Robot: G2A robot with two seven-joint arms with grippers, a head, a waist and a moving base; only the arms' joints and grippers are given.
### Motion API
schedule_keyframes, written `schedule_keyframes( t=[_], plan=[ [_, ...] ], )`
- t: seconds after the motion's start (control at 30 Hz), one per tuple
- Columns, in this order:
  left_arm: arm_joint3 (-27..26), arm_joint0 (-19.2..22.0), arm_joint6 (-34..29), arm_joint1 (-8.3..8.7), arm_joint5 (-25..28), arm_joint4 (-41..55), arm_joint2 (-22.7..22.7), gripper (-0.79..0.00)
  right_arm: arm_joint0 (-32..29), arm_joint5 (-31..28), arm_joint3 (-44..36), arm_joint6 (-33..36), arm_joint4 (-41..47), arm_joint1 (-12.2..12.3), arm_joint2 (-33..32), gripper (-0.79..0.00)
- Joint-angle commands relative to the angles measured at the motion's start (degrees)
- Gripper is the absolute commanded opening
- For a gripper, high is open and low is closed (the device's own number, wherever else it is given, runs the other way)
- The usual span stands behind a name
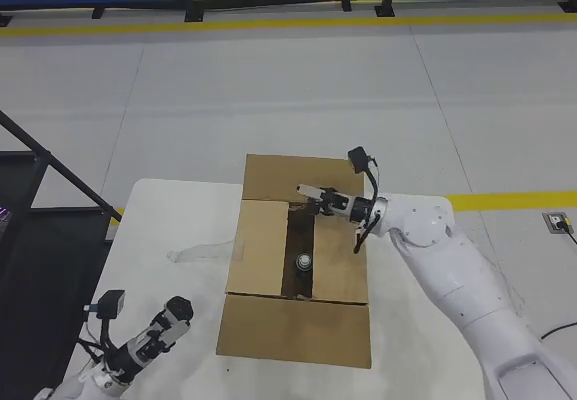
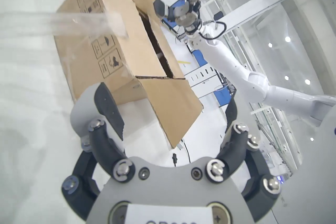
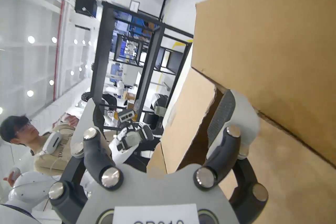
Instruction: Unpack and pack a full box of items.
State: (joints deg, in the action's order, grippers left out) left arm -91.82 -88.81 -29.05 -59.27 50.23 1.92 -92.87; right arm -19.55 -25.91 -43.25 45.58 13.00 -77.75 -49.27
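Right end effector, spread, at flap gap of brown cardboard box.
Gap runs top-to-bottom, centre frame; left end effector, spread, empty, lower left, well apart.

Clad in glossy white shells at the right of the top view, looped with a black cable by the wrist. Fitted with grey plates, silver screws, black links and ribbed dark-padded jaws.

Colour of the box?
Brown cardboard box, black printed symbols on one side; left wrist view best.
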Motion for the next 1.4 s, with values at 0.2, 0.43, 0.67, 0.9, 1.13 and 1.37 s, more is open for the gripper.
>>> schedule_keyframes(
  t=[0.2, 0.43, 0.67, 0.9, 1.13, 1.37],
  plan=[
    [-1.8, -1.6, 8.3, -0.83, 0.0, -3.4, 1.0, 0.0, -1.7, 11.5, -4.1, 2.0, -6.0, 0.2, 1.5, 0.0],
    [-2.1, -1.2, 10.9, -1.25, -0.7, -6.9, 2.2, 0.0, -1.4, 12.7, -2.8, 4.5, -5.3, -0.5, 2.1, 0.0],
    [-2.1, -1.0, 11.2, -1.35, -0.6, -7.4, 2.6, 0.0, -0.1, 11.3, -0.2, 4.4, -3.1, -2.6, 4.1, 0.0],
    [-1.9, -1.0, 11.5, -1.42, -0.7, -7.6, 2.8, 0.0, 2.0, 8.0, 5.0, 6.2, 1.6, -4.8, 4.8, 0.0],
    [-1.7, -0.8, 12.0, -1.53, -0.7, -8.4, 3.1, 0.0, 3.2, 3.0, 8.5, 10.2, 8.4, -5.9, 2.8, 0.0],
    [-2.0, -0.4, 12.5, -1.64, -1.0, -10.4, 3.4, 0.0, 3.6, 0.9, 8.6, 12.3, 10.5, -6.6, 2.2, 0.0]
  ],
)
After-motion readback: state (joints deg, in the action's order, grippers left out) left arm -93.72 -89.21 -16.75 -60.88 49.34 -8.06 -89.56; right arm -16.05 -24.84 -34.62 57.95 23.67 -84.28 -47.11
